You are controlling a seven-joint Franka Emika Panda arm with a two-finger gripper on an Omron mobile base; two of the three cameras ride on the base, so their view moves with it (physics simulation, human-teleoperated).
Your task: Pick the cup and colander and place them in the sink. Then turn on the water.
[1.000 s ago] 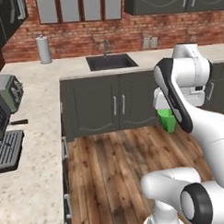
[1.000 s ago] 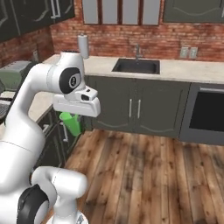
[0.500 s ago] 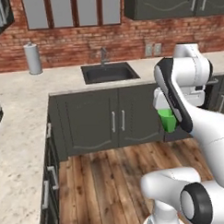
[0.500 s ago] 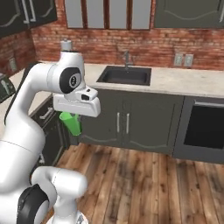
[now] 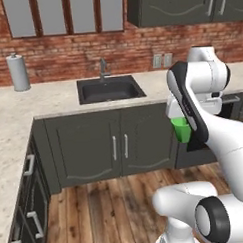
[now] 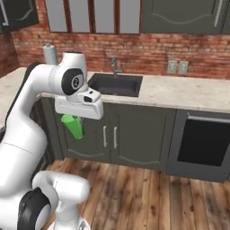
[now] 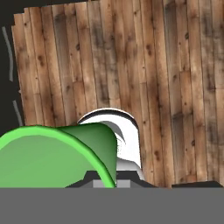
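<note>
Meanwhile the whole view had swung over the last second: the coffee machine that stood at the left of the earlier left base picture had slid out, and the dark grey rectangular sink [image 5: 110, 88] with its grey angular faucet [image 5: 103, 67] had come round to sit squarely ahead. That was the base driving and turning, not the kitchen's things moving. The small bright-green tapered cup [image 5: 182, 129] had kept its place against the arm throughout, hanging under the white hand above the wooden plank floor [image 5: 112, 209], in front of the dark cabinet doors [image 5: 119, 146] and below the level of the pale stone counter [image 5: 57, 99].

The two-finger gripper [image 6: 76, 120] was clenched on the cup; in the right base view the tumbler [image 6: 73, 126] hung tilted beneath the wrist block, and the hand view showed its green rim [image 7: 57, 151] close against the camera with the floor planks beyond.

As a judgement, the carry was in its approach stage: the cup was lifted and the sink now stood in front, but well apart from the cup. The arm would need to raise the cup over the counter edge and reach forward. The colander and the water looked yet to be dealt with; no stream ran from the faucet.
</note>
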